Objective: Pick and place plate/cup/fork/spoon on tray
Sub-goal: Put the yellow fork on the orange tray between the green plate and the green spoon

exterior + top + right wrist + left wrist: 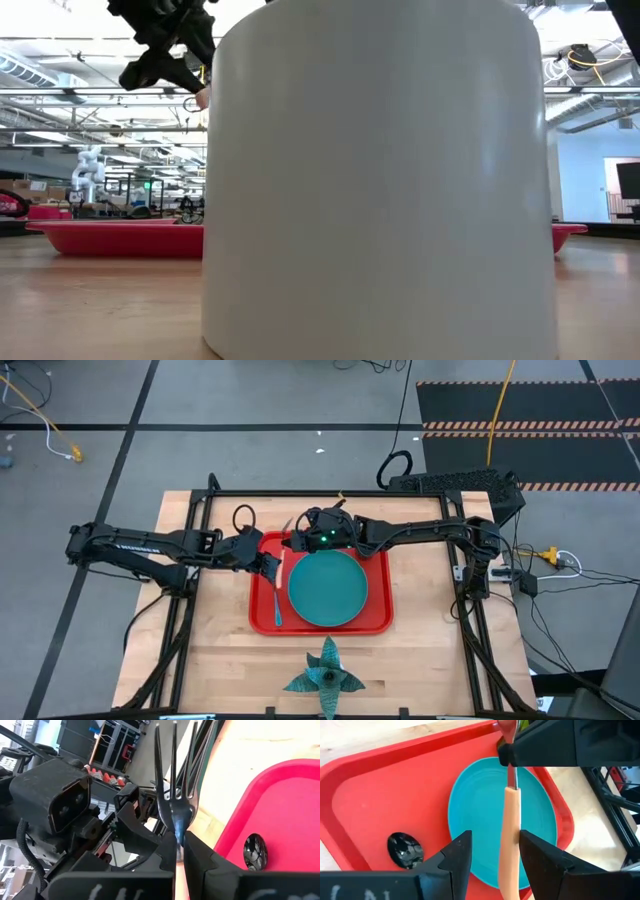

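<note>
My right gripper (179, 840) is shut on the orange-handled fork (510, 835), which it holds in the air over the red tray (375, 622). My left gripper (496, 840) is open, with a finger on either side of the fork's orange handle. The teal plate (328, 588) lies flat on the tray. The blue-handled spoon (278, 608) lies along the tray's left side, and its dark bowl (405, 850) rests on the tray floor. The cup does not plainly show in any view. My right gripper pinches the fork's metal neck (179, 827), just below the tines, between its two fingers. The fingers lie across the fork. The fork is lifted clear of the tray, with the tines (172, 765) past the fingers and the handle (511, 820) reaching toward my left gripper. My left gripper's fingers (540, 860) flank the handle; I cannot tell whether they touch it.
A teal spiky star-shaped object (325, 678) sits near the table's front edge. A wide white cylinder (380, 180) stands right before the low camera and hides most of that view. Bare wood lies to the left and right of the tray.
</note>
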Available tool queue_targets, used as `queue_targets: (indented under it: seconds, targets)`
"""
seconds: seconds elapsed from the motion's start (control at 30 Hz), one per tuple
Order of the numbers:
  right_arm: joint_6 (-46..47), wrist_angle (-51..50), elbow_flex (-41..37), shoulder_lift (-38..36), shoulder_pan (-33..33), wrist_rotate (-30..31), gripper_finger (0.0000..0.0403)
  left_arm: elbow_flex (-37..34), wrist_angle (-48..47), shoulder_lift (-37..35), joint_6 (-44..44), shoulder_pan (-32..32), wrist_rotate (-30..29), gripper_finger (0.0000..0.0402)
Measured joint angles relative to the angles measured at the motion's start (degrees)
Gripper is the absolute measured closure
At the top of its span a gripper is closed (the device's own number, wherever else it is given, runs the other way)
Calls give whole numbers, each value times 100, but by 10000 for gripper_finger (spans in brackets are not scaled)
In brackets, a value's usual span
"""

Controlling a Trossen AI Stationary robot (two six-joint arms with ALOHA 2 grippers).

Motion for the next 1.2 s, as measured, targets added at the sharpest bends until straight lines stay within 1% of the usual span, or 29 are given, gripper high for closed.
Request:
queue_targets:
  seconds: [0.13,0.3,0.47,0.73,0.9,1.03,1.1,1.2]
  targets:
    - [8,-82,0,0,0,-24,403,-3,193,2,32,0,-5,238]
    - [-14,-283,11,-2,11,-82,403,-11,722,6,93,4,-52,238]
    - [-104,-282,11,-4,2,-41,403,-11,1086,4,361,4,-46,238]
    - [-125,-243,11,-4,13,-48,403,-11,742,11,318,4,7,238]
    - [-125,-237,11,-4,11,-67,403,-11,751,68,251,4,255,237]
    - [-54,-88,11,-4,11,-152,403,-21,695,207,153,4,246,218]
    - [-46,23,10,-4,11,-189,403,-2,822,324,96,4,189,203]
    - [-44,33,9,-4,24,-189,403,-24,714,431,72,4,173,177]
